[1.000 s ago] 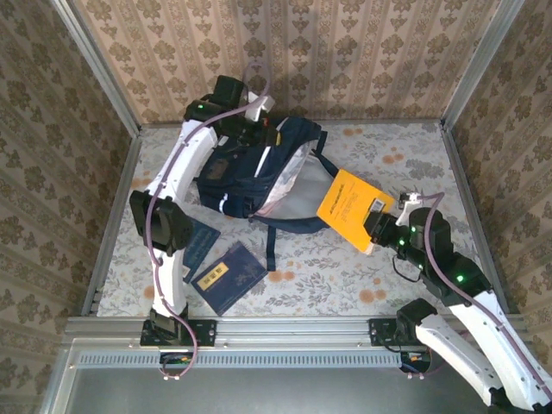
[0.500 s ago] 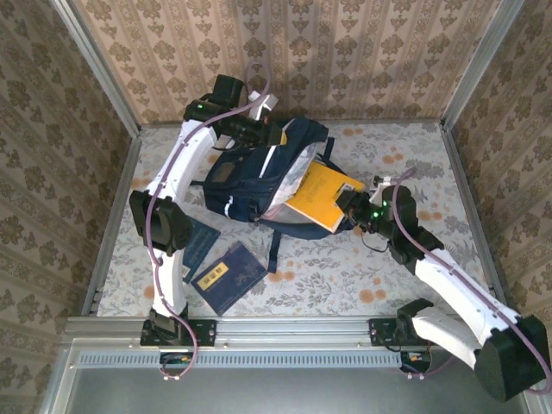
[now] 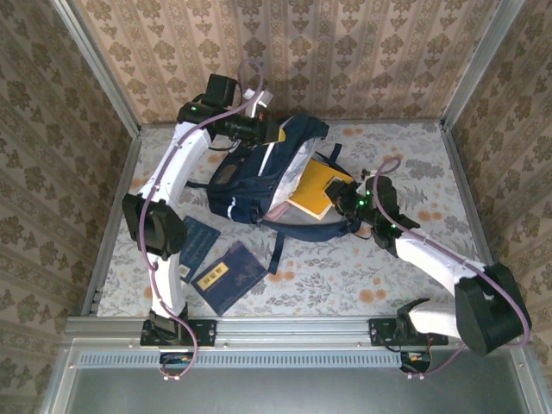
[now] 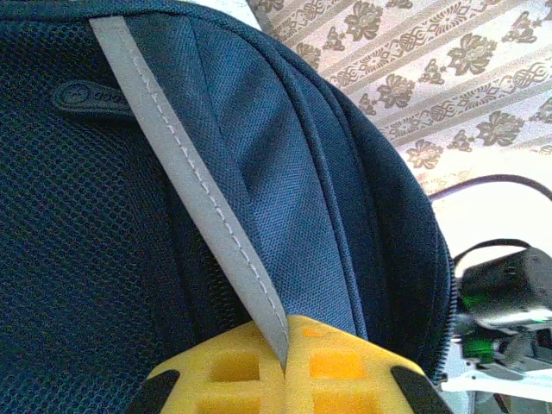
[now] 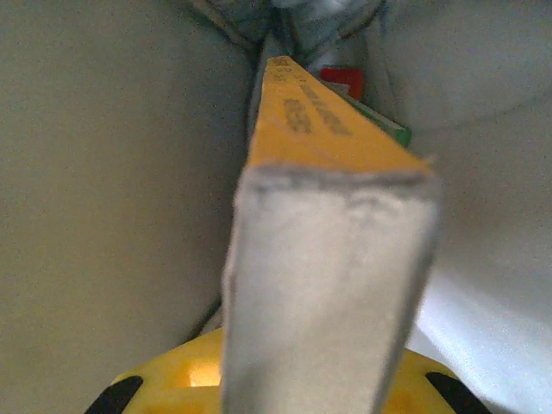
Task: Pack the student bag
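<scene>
The student bag [image 3: 246,177], a dark navy backpack, lies at the back middle of the table with its main mouth gaping toward the right and pale lining showing. My left gripper [image 3: 266,132] is at the bag's top edge, shut on the grey stripe [image 4: 198,190] of the bag [image 4: 103,259]; its yellow fingers [image 4: 345,366] pinch the stripe's end. My right gripper [image 3: 347,201] is shut on a yellow book [image 3: 312,191] whose far half sits inside the bag's mouth. In the right wrist view the book [image 5: 328,259] runs edge-on from the gripper [image 5: 323,384] into the pale lining [image 5: 112,172].
Two dark blue books [image 3: 228,276] [image 3: 198,242] lie on the patterned table near the left arm's base. A dark strap [image 3: 274,250] trails from the bag toward them. Wallpapered walls [image 3: 345,60] close in the back and sides.
My right arm has swung left and carried the yellow book from the open table into the bag's mouth. The left gripper has kept its hold and drawn the bag's top up slightly.
</scene>
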Controlling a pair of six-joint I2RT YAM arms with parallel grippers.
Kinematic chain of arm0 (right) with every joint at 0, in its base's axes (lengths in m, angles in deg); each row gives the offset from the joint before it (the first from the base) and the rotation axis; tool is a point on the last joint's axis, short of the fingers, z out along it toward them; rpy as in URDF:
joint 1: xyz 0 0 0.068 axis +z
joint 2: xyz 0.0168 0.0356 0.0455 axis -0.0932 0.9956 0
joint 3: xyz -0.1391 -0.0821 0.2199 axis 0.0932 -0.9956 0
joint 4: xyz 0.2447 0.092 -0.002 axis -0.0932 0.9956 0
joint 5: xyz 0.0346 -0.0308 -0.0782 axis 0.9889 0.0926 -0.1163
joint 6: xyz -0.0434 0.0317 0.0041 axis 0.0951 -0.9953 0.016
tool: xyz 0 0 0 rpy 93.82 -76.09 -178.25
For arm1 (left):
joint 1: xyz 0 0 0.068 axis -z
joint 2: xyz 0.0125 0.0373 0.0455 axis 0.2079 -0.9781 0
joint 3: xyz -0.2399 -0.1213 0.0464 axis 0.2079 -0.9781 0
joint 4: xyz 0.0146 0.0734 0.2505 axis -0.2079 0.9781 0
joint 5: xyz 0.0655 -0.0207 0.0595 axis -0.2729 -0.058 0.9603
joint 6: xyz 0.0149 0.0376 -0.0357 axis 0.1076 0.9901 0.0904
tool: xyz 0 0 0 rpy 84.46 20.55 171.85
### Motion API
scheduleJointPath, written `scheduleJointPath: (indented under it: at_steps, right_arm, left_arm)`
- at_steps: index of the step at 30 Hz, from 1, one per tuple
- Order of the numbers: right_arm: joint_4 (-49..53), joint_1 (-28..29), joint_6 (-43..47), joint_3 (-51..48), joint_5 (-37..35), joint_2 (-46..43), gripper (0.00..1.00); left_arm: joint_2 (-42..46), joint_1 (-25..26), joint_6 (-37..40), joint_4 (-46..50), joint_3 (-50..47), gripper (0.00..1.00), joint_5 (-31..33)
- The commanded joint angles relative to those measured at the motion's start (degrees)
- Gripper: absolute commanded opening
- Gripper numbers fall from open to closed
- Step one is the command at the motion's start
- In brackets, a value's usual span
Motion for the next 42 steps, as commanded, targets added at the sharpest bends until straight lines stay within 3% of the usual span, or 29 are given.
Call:
scheduleJointPath:
  at_steps: [1, 10, 17, 20, 22, 26, 35, 37, 42]
  right_arm:
    - [-7.1, 1.1, 0.0, 4.0, -0.3, 4.6, 0.00]
    - [-6.6, 6.5, 2.1, 14.5, -4.7, 17.9, 0.00]
    - [-14.3, 9.4, -3.3, 24.1, -7.5, 34.0, 0.00]
    - [-18.1, 10.7, -4.1, 29.8, -8.7, 41.1, 0.06]
    - [-19.7, 11.1, -3.5, 32.8, -9.0, 44.3, 0.11]
    - [-20.4, 11.2, -2.5, 34.3, -9.7, 46.1, 0.31]
    - [-20.6, 10.7, 5.7, 25.7, -11.4, 36.2, 0.83]
    - [-19.8, 10.3, 6.8, 23.5, -11.2, 33.8, 0.87]
    - [-18.6, 9.3, 8.9, 15.4, -14.4, 25.6, 0.87]
  left_arm:
    - [5.5, 0.0, -2.4, -8.8, 1.4, 0.00, -7.8]
    - [3.8, 1.7, -2.4, -8.7, 1.9, 0.00, -8.3]
    - [2.5, 2.2, -2.0, -8.1, 3.7, 0.00, -9.3]
    - [2.2, 2.3, -2.2, -8.3, 4.0, 0.00, -9.7]
    - [2.1, 2.1, -2.3, -8.4, 4.1, 0.00, -9.8]
    - [1.9, 1.1, -3.1, -9.2, 3.9, 0.00, -9.9]
    - [-1.5, -2.3, -4.6, -9.8, 5.4, 0.00, -7.9]
    - [-2.6, -2.9, -5.5, -10.1, 5.9, 0.00, -8.0]
    - [-4.0, -3.2, -5.8, -10.1, 6.4, 0.00, -5.9]
